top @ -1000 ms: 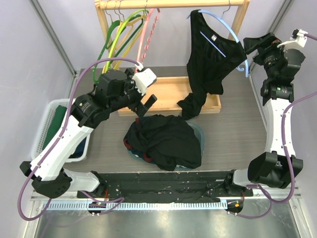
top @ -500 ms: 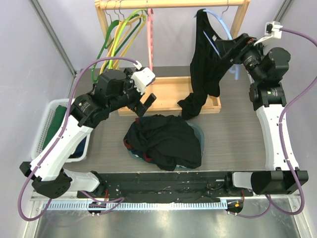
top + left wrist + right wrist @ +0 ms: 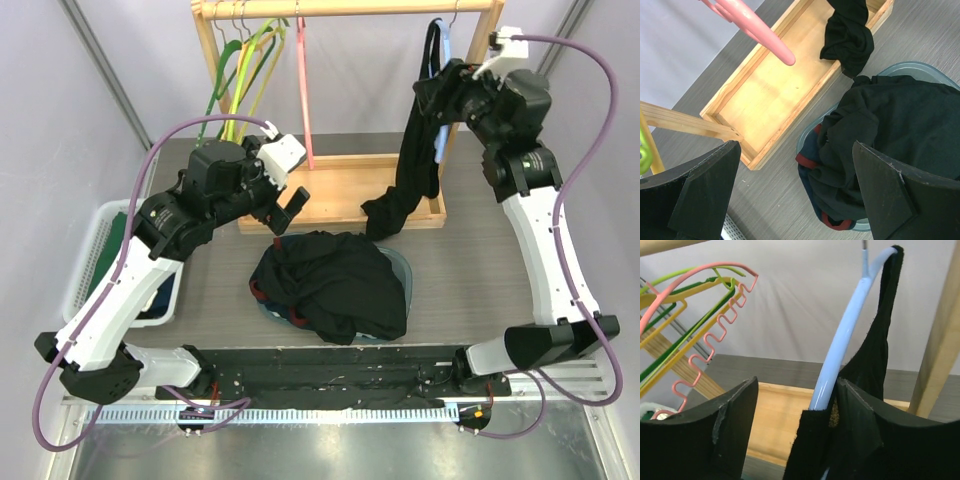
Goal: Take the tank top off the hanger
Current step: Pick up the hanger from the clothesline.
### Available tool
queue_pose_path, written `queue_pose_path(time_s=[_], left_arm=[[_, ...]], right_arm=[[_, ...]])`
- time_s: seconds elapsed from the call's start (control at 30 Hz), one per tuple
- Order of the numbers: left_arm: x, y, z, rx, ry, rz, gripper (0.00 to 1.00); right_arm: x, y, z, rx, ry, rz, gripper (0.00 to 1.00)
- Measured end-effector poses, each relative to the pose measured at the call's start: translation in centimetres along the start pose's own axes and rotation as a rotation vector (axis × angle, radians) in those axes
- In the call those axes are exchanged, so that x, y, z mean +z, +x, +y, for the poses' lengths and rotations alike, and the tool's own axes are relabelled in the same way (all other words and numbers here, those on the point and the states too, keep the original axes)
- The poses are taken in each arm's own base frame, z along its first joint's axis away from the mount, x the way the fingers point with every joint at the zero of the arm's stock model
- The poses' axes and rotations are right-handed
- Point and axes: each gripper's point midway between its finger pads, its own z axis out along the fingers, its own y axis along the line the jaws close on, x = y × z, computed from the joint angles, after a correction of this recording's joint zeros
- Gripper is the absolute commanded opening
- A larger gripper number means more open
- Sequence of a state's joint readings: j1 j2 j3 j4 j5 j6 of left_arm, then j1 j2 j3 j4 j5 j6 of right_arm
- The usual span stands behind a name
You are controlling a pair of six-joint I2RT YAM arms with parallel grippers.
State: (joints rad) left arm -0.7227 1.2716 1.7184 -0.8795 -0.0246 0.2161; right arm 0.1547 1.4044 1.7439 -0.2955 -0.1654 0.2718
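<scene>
Scanning from the left: white basket (image 3: 84, 262) with green cloth in it sits at the tabletop (image 3: 480, 260) edge. Left pincer (image 3: 796, 150) hangs above the near corner of the wooden tray (image 3: 775, 85), jaws wide, nothing held. Green and yellow hangers (image 3: 235, 90) and a pink hanger (image 3: 303, 100) are bare on the rail (image 3: 350, 8). Pile of dark clothes (image 3: 335, 285) sits on a teal basin (image 3: 401, 264) mid-tabletop.

Tank top (image 3: 415, 170) is not off yet. Its strap loops over the top of the blue hanger (image 3: 840, 340), the body hangs straight down, and the hem is bunched in the tray. Right pincer (image 3: 796, 390) is up at the hanger's shoulder, jaws apart. Hanger arm and fabric lie against one finger, with a clear gap to the other, so it isn't clamped.

My read: task is early. Strap needs to be gripped and slid off both hanger ends, then the top dropped clear.
</scene>
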Motion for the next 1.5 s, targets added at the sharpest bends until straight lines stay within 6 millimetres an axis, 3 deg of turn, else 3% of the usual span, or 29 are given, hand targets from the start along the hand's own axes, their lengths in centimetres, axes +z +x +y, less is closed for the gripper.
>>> queue_pose_path(time_s=[0.2,0.5,0.63,1.03,1.13,1.17,1.5], left_arm=[[0.1,0.2,0.1,-0.002,-0.003,0.006,1.00],[0.0,0.5,0.3,-0.005,-0.008,0.012,1.00],[0.0,0.7,0.5,-0.008,-0.013,0.014,1.00],[-0.2,1.1,0.6,-0.015,-0.017,0.019,1.00],[-0.2,1.3,0.6,-0.016,-0.018,0.024,1.00],[-0.1,1.4,0.6,-0.017,-0.018,0.026,1.00],[-0.6,1.5,0.8,-0.025,-0.022,0.020,1.00]], right_arm=[[1.4,0.6,1.9,-0.122,0.097,0.051,0.66],[1.8,0.7,1.8,-0.269,0.320,0.134,0.58],[1.1,1.8,2.0,-0.343,0.387,0.185,0.53],[-0.6,2.8,0.6,-0.376,0.508,0.231,0.22],[-1.0,2.8,0.4,-0.377,0.519,0.232,0.11],[-1.1,2.8,0.3,-0.375,0.519,0.232,0.02],[-1.2,3.0,-0.3,-0.427,0.521,0.186,0.01]])
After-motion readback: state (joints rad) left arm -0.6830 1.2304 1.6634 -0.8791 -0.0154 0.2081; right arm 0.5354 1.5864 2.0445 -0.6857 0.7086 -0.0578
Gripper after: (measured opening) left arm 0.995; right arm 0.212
